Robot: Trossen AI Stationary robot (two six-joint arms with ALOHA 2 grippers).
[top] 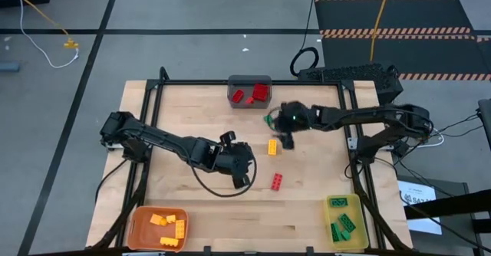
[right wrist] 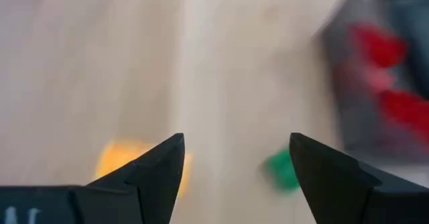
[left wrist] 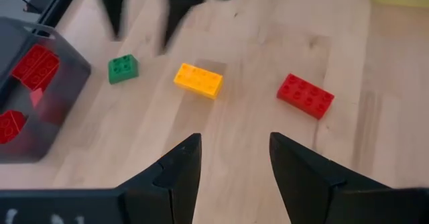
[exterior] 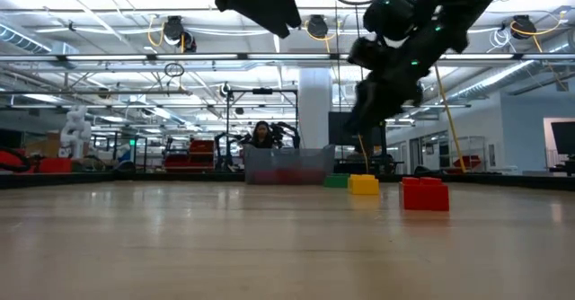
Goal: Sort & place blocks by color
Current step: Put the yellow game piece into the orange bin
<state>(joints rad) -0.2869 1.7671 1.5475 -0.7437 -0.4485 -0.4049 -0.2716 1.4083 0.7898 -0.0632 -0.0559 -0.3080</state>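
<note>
Now both claws gape empty over the counter point(top: 184, 210): the right claw point(top: 287, 139) above the green block point(left wrist: 123, 68), likely targeting it, the left claw point(top: 244, 181) facing the yellow block point(top: 272, 146) and red block point(top: 276, 181).

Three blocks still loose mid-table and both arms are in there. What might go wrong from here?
1. The right pincer and left pincer both hang open near the loose blocks; their arms may collide.
2. The green block lies close to the yellow block; a grab may nudge the neighbour.
3. The red block lies alone; it could be overlooked.
</note>
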